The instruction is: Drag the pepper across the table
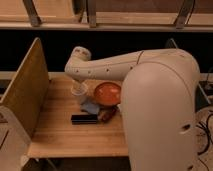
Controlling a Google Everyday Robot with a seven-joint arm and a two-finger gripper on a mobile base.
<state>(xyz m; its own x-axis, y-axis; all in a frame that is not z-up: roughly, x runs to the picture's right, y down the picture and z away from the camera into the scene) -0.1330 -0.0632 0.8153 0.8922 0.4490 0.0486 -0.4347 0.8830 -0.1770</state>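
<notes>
The two-finger tool [80, 95] hung at the end of the white robot arm [107, 65]. It pointed down over the left part of the light wooden plank tabletop [60, 136], just left of the round orange-red bowl [107, 93]. Whether the tool was open or closed could not be told.

The small dark red-brown glossy pepper [108, 115] lay on the near-edge side of the bowl, close to its rim. The pepper's left end met the right end of the flat black rectangular bar [84, 119]; contact could not be confirmed. A small pale blue item [91, 106] lay between the tool and the bar. An upright wooden side panel [27, 85] closed the left edge. The robot's body hid the right edge.

Judged step: approach. The tool stood apart from the pepper, and the drag had not begun.

The next move would call for the following:
- Shift the tool toward the near edge and rightward, past the blue item.
- Lower it onto or beside the pepper, clear of bowl and bar.
- Drag over bare planks; the bar obstructs a leftward path, so the near edge looked the freer direction.
</notes>
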